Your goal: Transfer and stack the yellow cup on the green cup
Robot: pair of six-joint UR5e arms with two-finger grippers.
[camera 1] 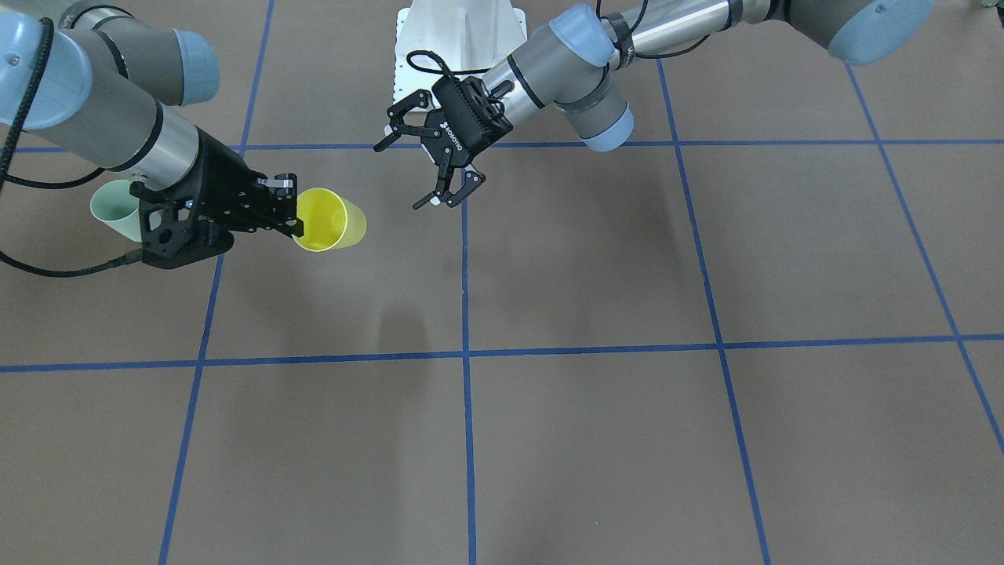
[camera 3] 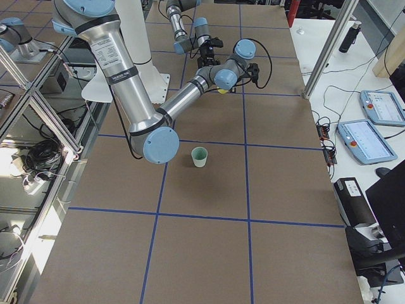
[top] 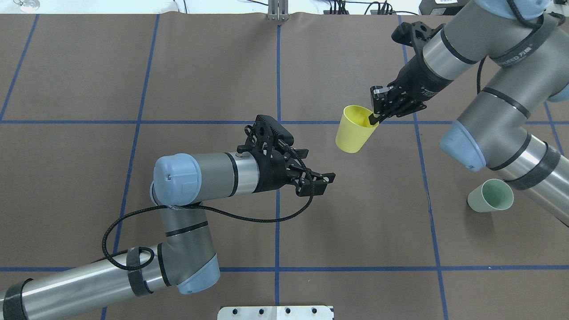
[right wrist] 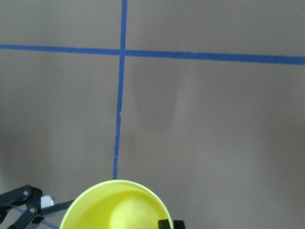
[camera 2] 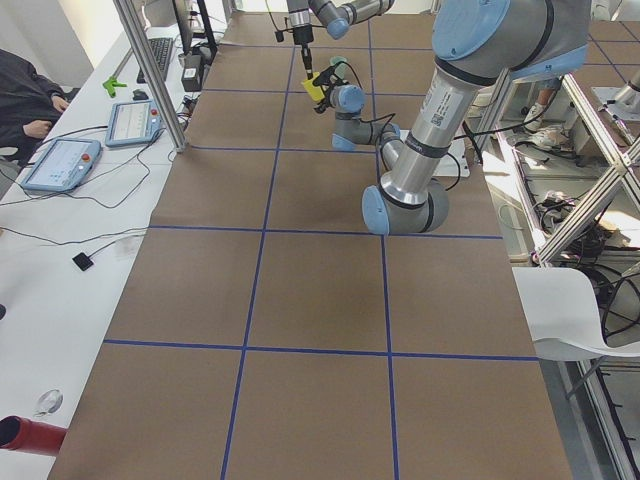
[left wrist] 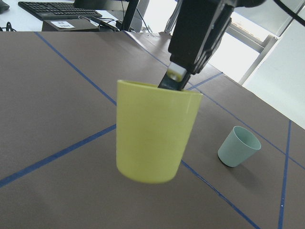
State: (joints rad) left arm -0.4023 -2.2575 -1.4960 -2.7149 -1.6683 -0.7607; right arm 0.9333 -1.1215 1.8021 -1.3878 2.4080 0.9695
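Observation:
My right gripper (top: pixel 376 117) is shut on the rim of the yellow cup (top: pixel 353 133), one finger inside and one outside. The cup hangs tilted above the table, with its shadow on the surface below. From the left wrist view the yellow cup (left wrist: pixel 155 133) fills the centre, held from above. My left gripper (top: pixel 321 184) stands open and empty, a short way from the cup on its left side. The green cup (top: pixel 491 195) stands upright on the table under my right arm, apart from both grippers; it shows again as the green cup (left wrist: pixel 238 147) behind the yellow one.
Blue tape lines (top: pixel 278 204) divide the brown table into squares. The white robot base plate (top: pixel 275 312) sits at the near edge. A side desk with tablets (camera 2: pixel 60 165) and a seated person (camera 2: pixel 25 95) runs along the table's far long edge.

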